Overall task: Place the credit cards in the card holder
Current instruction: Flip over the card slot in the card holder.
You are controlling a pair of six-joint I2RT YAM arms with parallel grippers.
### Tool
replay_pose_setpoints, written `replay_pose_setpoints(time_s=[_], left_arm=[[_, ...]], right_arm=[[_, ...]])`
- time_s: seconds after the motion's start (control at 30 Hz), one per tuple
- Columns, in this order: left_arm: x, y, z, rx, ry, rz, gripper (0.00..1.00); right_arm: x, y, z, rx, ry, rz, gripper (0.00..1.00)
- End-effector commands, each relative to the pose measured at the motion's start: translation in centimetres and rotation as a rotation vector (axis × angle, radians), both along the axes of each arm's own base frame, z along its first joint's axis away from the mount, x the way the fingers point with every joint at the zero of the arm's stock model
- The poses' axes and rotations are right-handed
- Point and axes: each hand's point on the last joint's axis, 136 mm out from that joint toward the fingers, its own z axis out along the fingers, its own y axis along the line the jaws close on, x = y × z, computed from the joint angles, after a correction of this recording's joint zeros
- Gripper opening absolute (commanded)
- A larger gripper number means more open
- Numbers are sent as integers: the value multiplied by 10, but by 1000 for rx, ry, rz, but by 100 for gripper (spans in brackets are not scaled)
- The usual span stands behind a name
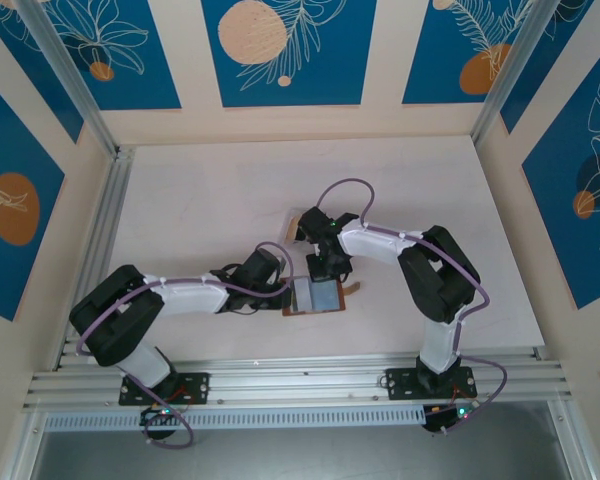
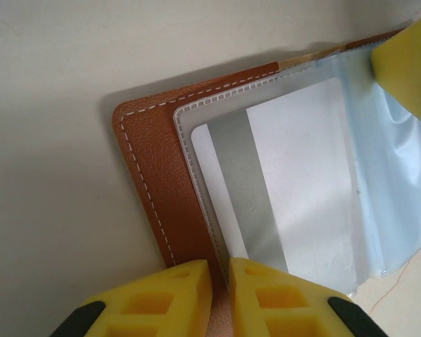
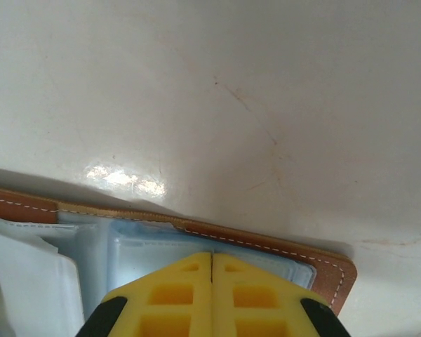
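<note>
Both pincers clenched, left pincer (image 2: 219, 272) grasping card holder (image 2: 154, 175) edge; right pincer (image 3: 212, 258) empty, over it

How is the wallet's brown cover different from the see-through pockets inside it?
The brown cover looks grainy like leather, with white stitching; the pockets are smooth, shiny, pale blue plastic. You can't see through the brown cover, but the pockets are clear, and one shows a white card with a grey stripe. Both belong to the open card holder lying on the table.
</note>
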Motion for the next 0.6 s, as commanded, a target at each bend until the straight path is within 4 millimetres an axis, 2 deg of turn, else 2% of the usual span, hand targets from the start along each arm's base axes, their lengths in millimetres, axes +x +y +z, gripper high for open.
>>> replay_pose_setpoints(time_s=[0.0, 0.27, 0.4, 0.57], left_arm=[[-28, 32, -42, 161, 103, -12, 17], [-28, 30, -44, 157, 105, -11, 17], [-28, 28, -43, 153, 100, -19, 17], [-27, 26, -40, 149, 93, -24, 17]], right_arm=[[-20, -3, -3, -6, 77, 9, 0], [-16, 6, 35, -1, 36, 19, 0], [-17, 12, 42, 23, 44, 22, 0], [-20, 36, 43, 134, 90, 22, 0]])
